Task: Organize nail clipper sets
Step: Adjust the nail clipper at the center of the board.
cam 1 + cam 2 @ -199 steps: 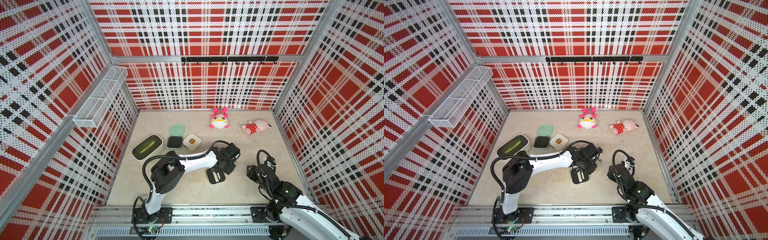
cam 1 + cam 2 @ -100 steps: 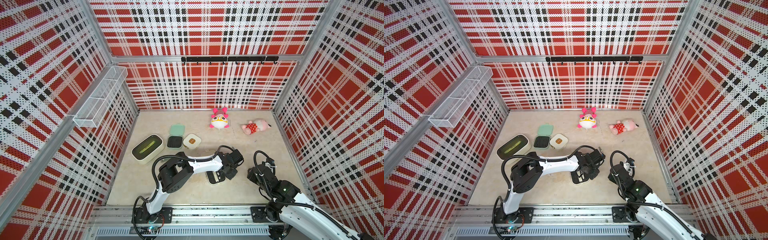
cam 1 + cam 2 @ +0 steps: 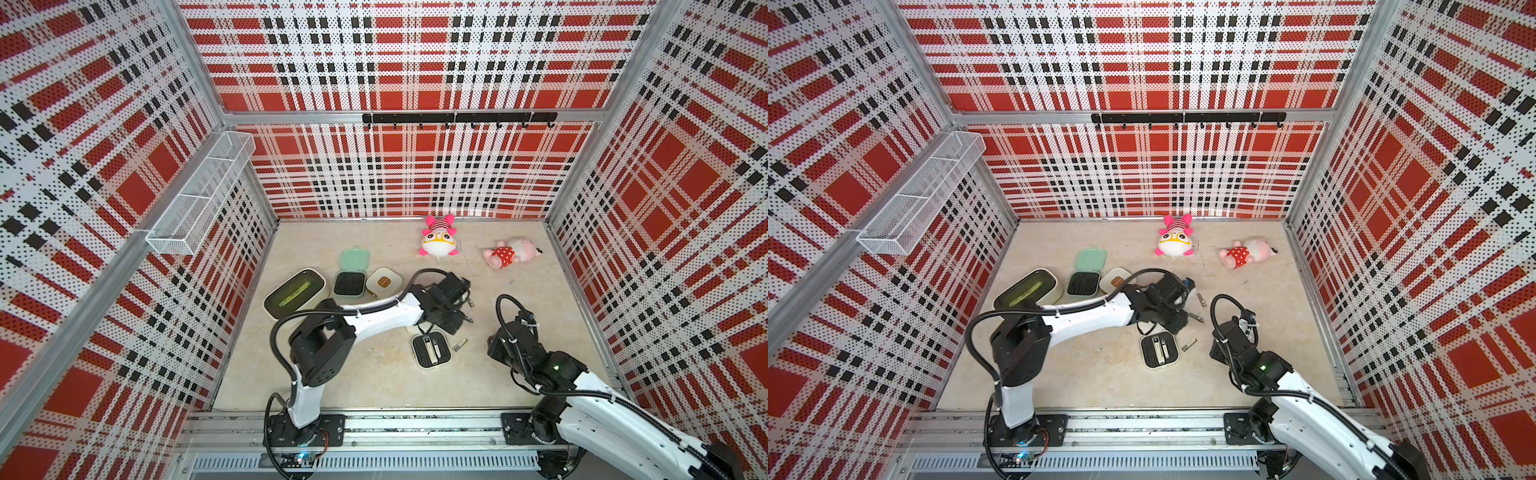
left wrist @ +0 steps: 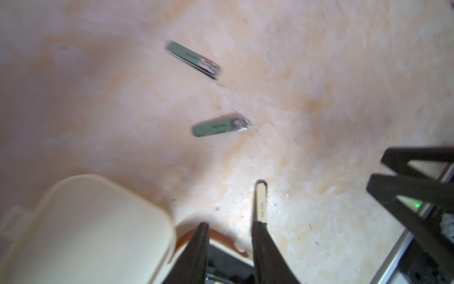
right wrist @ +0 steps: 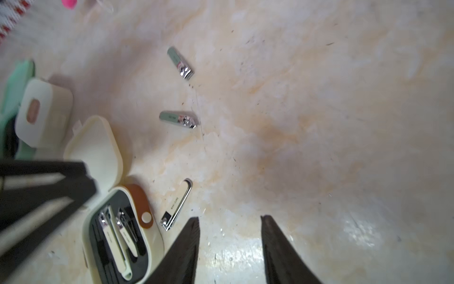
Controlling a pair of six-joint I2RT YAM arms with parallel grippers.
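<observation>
**Two open hands by the little clippers**

The pale, stone-look counter fills the lower middle of both top views. The white left arm reaches from the bottom edge to the middle. Its left hand is open a little, with nothing between its fingers. In the left wrist view, one finger tip is right at the end of a long silver clipper with a white handle. I cannot tell if they touch. The right hand is open wider and holds nothing. Its arm is at the lower right.

The big cream bin with dark green inside is left of the middle. Two pink plush toys lie near the back wall.

Just right of the bin is the mint green case with its lid up, then the shut cream case. The open cream case lies in the middle, just below the left hand. It holds two silver clippers in its black tray. The white-handled clipper lies just beside it.

Two small silver clippers with green handles lie bare on the counter, a bit apart.
</observation>
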